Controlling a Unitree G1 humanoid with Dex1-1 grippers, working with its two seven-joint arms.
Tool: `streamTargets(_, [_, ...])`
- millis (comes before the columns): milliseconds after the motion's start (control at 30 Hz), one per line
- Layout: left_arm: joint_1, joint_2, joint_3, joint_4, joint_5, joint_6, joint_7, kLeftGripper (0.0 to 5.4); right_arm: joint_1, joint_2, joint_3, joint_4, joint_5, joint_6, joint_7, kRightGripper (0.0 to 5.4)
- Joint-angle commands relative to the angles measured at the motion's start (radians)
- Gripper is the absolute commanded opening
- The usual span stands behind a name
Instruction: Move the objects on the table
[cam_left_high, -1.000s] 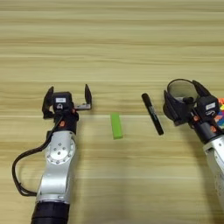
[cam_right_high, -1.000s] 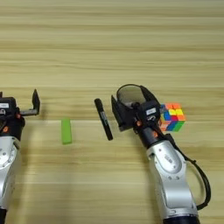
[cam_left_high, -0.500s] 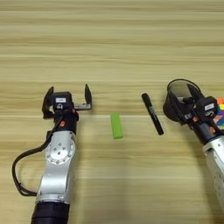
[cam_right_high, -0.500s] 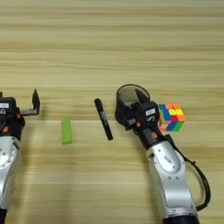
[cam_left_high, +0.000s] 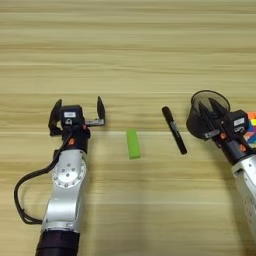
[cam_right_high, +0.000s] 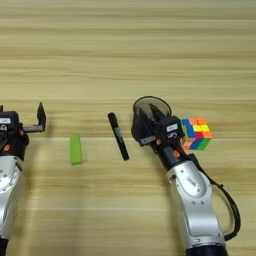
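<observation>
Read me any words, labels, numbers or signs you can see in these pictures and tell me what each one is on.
No text can be read.
White label on the left gripper: too small to read.
White label on the right gripper: too small to read.
Print on the marker: too small to read.
Green block, cube, pen cup: no markings visible.

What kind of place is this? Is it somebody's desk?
Probably a robot practice desk. A light-tan wooden table holds desk things: a black marker pen, a black mesh pen cup, a flat lime-green rectangular block and a multicoloured puzzle cube, with two silver robot arms reaching in.
</observation>
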Motion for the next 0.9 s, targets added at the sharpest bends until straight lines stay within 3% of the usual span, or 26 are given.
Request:
streamTargets(33, [-0.013, 0.003, -0.005, 0.009, 0.010, 0.012, 0.000, 5.40, -0.017, -0.001, -0.005, 0.008, 0.006, 0.004, 0.004, 0.72])
streamTargets(600, [-0.012, 0.004, -0.011, 0.008, 0.012, 0.007, -0.003, 5.40, -0.013, 0.005, -0.024, -0.093, 0.018, -0.016, -0.014, 0.68])
streamTargets(900, [-0.011, 0.006, -0.014, 0.008, 0.012, 0.006, -0.004, 5.40, 0.003, -0.005, -0.043, -0.192, 0.053, 0.042, -0.024, 0.68])
